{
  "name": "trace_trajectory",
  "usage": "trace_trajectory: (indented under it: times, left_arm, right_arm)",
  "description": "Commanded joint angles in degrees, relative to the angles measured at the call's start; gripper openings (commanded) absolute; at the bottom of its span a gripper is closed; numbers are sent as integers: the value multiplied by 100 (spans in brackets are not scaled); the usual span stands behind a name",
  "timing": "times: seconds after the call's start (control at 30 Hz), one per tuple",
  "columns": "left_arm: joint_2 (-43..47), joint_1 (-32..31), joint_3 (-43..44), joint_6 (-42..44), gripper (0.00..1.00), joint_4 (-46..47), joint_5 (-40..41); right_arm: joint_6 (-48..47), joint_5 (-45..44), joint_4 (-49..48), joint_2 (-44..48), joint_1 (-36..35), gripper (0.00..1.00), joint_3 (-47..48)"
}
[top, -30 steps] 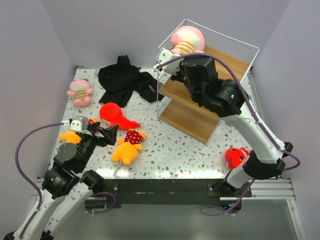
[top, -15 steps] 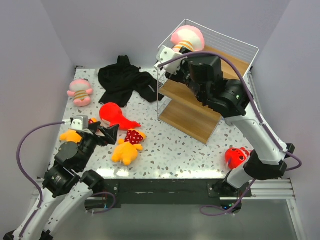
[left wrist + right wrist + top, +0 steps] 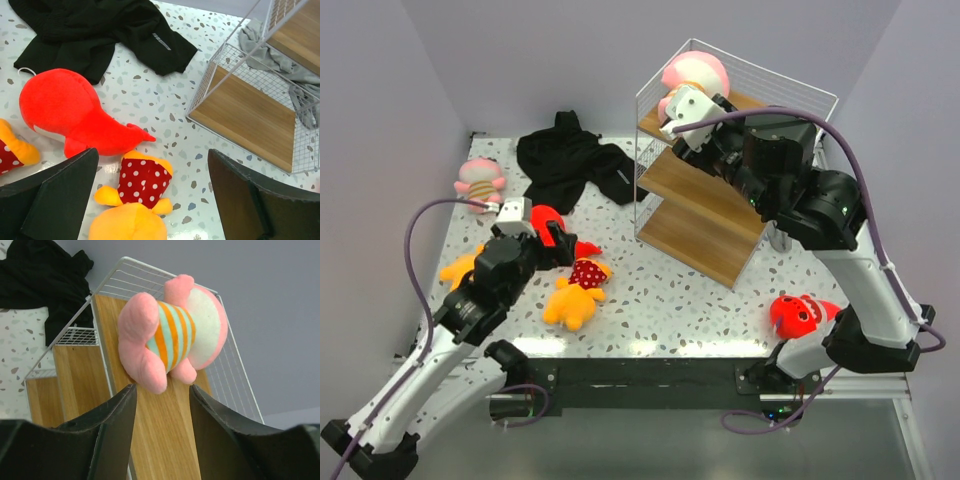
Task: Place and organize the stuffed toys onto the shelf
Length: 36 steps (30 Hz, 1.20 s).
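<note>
Left gripper [image 3: 152, 167] wide open, empty; red fish-shaped plush toy [image 3: 70, 115] just ahead-left, so I'd grab its fat body, not the tail. Right gripper [image 3: 162, 390] open too, pink striped-shirt plush [image 3: 172, 332] loose just beyond it.

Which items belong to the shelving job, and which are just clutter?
Job: shelf; pink toy on top board; pink toy far left; red fish mid-table; red fish near-right; bib toy; orange toy near left edge.
Clutter: black garment; grey cloth.
</note>
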<state>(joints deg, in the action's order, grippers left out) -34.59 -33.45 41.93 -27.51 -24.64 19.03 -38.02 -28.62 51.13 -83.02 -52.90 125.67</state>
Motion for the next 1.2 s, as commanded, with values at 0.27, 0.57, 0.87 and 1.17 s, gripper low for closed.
trace_trajectory:
  times: [0.27, 0.57, 0.87, 1.17]
  left_arm:
    - [-1243, 900, 1071, -369, 95, 434, -503]
    - [-1217, 1368, 905, -290, 95, 539, -637]
    - [-1085, 1368, 641, -220, 95, 742, -874]
    - [-953, 1376, 430, -202, 95, 786, -830]
  right_arm:
    - [313, 234, -7, -99, 87, 51, -17]
    - [251, 225, 11, -408, 438, 53, 169]
    - [304, 401, 28, -531, 790, 39, 81]
    - [260, 243, 318, -627, 782, 13, 722]
